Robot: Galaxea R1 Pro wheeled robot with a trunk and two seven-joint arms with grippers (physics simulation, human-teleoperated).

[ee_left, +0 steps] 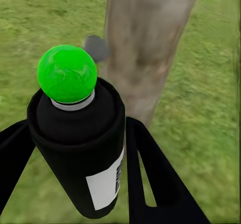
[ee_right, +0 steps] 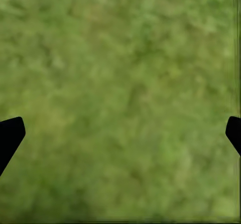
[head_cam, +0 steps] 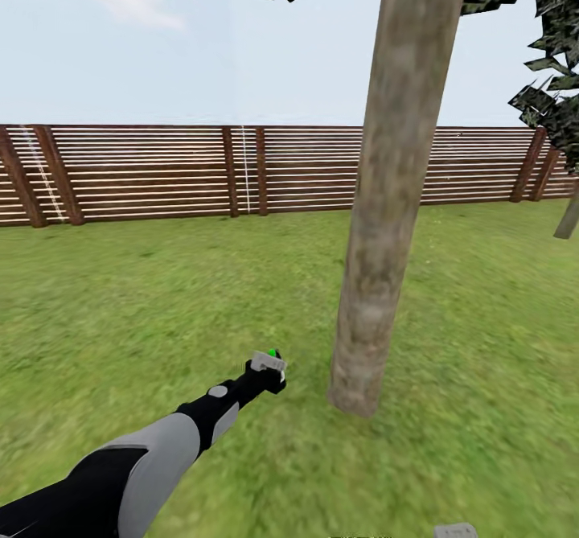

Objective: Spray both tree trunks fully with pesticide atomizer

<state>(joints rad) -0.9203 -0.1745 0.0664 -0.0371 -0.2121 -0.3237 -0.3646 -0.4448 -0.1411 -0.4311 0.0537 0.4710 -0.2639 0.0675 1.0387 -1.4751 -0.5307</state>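
Note:
My left gripper (head_cam: 269,375) is shut on the pesticide atomizer (head_cam: 268,360), held low over the lawn just left of a tree trunk's base. In the left wrist view the atomizer (ee_left: 80,148) is a dark bottle with a white label and a bright green ball top, clamped between the black fingers (ee_left: 150,176). Its top points at the mottled grey-brown trunk (ee_left: 145,43) close ahead. That trunk (head_cam: 386,200) rises straight out of the head view, with leaves above. A second tree (head_cam: 568,218) stands at the far right edge. My right gripper (ee_right: 120,133) hangs open over bare grass.
A brown slatted wooden fence (head_cam: 161,172) closes the lawn behind the trees. Grass (head_cam: 121,305) spreads wide to the left and right of the near trunk. A small grey blob (ee_left: 96,47) shows beside the trunk in the left wrist view.

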